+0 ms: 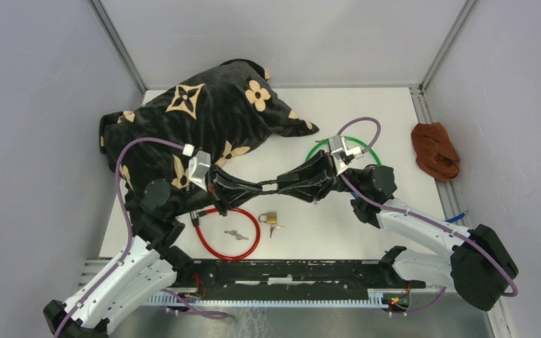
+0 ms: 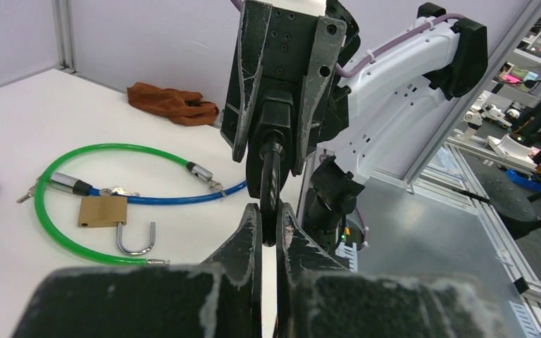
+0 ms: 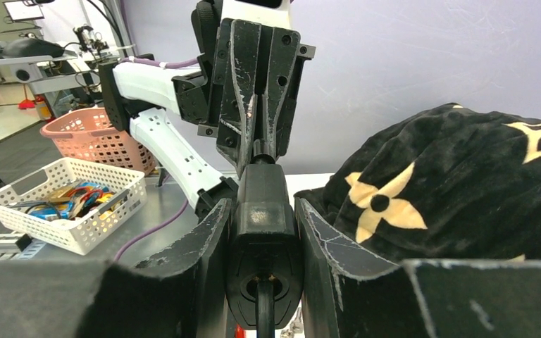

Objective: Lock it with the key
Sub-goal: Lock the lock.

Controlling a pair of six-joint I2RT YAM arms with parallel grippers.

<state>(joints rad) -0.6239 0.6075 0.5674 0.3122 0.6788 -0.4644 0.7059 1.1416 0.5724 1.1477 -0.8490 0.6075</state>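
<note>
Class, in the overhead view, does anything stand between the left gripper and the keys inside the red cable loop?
Nothing visible does: the keys lie uncovered inside the red cable loop. But the left gripper is shut on the black shackle of the black padlock that the right gripper holds.

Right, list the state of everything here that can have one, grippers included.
Left gripper: shut on the black padlock's shackle.
Right gripper: shut on the black plastic lock body.
Brass padlock by the green cable: shackle open, lying flat.
Green cable: unfastened, ends apart.
Second brass padlock by the red cable loop: looks shut.
</note>
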